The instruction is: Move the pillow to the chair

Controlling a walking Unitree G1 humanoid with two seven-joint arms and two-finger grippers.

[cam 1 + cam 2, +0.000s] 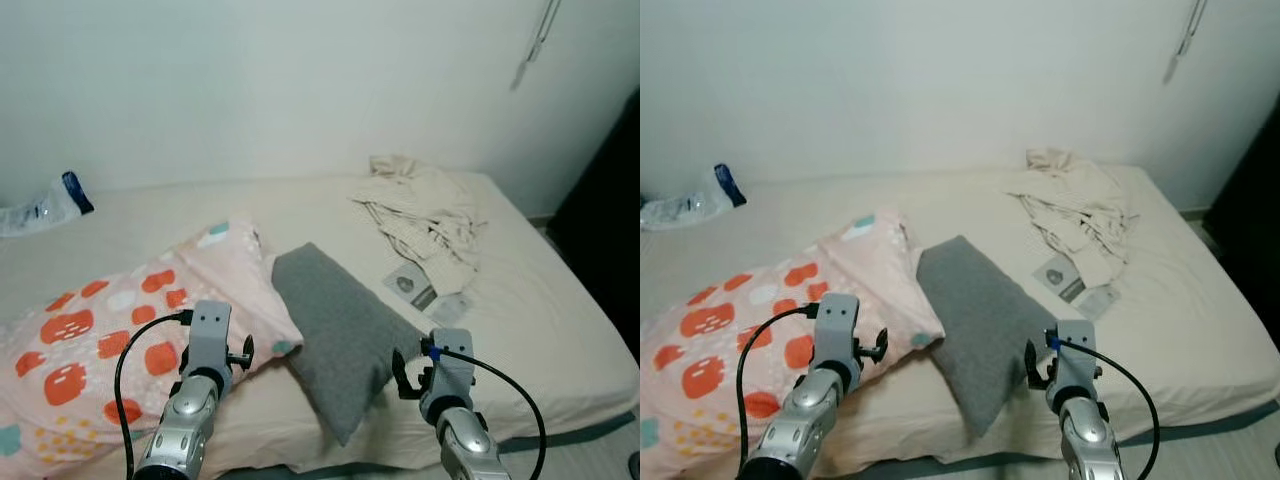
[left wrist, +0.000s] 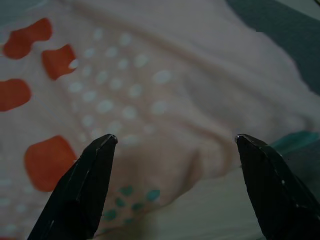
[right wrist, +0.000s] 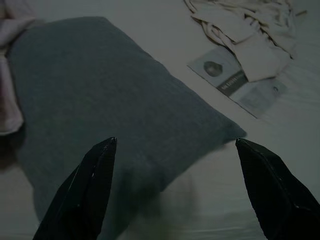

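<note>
On the bed [image 1: 560, 330], the left gripper [image 2: 172, 145] hovers with jaws wide open and empty over the pink patterned pillow [image 1: 110, 340]. Beside it lies the grey pillow [image 1: 345, 335], beneath the right gripper [image 3: 175, 145], also wide open and empty; crumpled clothes [image 1: 425, 215] lie farther right.

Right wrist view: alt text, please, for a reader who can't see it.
The open right gripper hovers over a grey pillow lying on a beige bed. Beyond it lie a printed leaflet and crumpled pale clothing.

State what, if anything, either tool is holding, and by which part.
Nothing is held: the left tool is open above the pink pillow, the right tool open above the grey pillow.
</note>
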